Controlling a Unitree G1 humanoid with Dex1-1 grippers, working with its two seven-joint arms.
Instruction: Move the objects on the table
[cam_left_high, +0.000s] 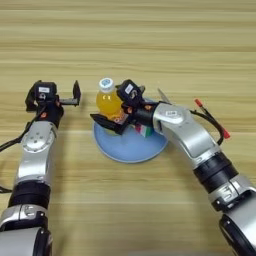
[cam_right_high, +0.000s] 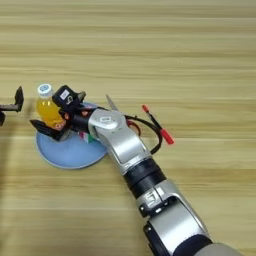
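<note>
Landmark: blue plate (cam_left_high: 125, 147) on table (cam_left_high: 150, 40). Right gripper (cam_left_high: 116, 111) over plate's left-rear rim, fingers open around orange-drink bottle (cam_left_high: 108, 102), white cap up. Puzzle cube (cam_left_high: 144, 130) on plate, mostly hidden under the wrist. Scissors (cam_right_high: 111, 103) just behind plate's right edge, apparently partly under the arm. Red pen (cam_left_high: 212, 118) right of plate. Left gripper (cam_left_high: 69, 96) left of plate, fingers apart, empty.

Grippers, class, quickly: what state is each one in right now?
Left gripper: open, holding nothing, left of the plate.
Right gripper: fingers open around the orange-drink bottle over the plate.
</note>
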